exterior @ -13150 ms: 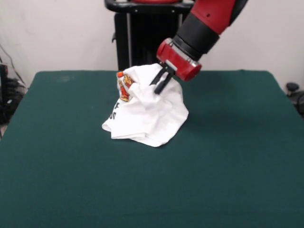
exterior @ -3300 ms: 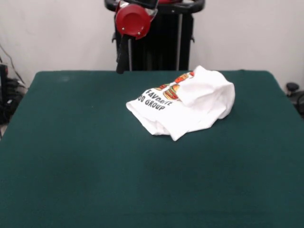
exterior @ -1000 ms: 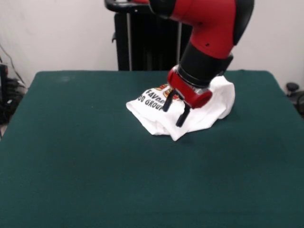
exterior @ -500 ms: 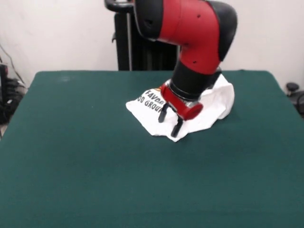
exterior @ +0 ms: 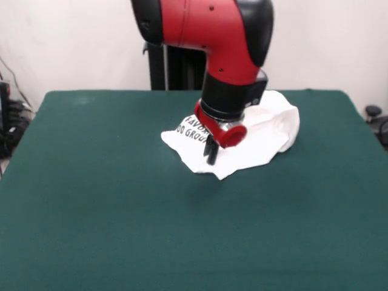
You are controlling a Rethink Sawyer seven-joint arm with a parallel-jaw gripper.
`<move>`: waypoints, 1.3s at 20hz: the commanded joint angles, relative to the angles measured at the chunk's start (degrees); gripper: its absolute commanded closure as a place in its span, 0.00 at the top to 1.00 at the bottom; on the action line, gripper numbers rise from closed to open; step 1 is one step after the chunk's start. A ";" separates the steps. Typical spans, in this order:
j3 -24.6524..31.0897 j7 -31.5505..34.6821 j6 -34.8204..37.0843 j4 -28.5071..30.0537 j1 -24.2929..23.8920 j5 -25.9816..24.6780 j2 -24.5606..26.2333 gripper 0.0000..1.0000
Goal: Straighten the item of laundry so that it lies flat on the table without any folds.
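Note:
The white T-shirt point(exterior: 270, 130) lies crumpled in a heap on the dark green table point(exterior: 91, 212), right of centre towards the far side. Part of its black text shows at the left of the heap, and the arm covers the colourful print. The red and black arm comes down from above over the shirt's middle. My gripper point(exterior: 211, 153) points down at the shirt's near left edge, at or just above the cloth. It is seen side-on, so I cannot tell whether it is open or shut, or whether it holds cloth.
The robot's black pedestal point(exterior: 179, 66) stands behind the table's far edge. Cables and dark gear point(exterior: 9, 118) sit off the table's left side. A dark object point(exterior: 374, 112) shows off its right side.
Since the earliest frame the shirt has moved right and the arm drew back. Since then the arm has come down over the shirt, swung left and turned its wrist.

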 commanded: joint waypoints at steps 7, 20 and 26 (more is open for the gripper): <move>5.73 -8.60 6.02 3.13 1.97 -2.50 -2.68 0.00; -11.04 -4.14 -3.75 3.79 5.66 -23.65 -3.67 0.00; -10.31 -6.96 -6.86 6.33 0.73 -29.35 -6.62 0.00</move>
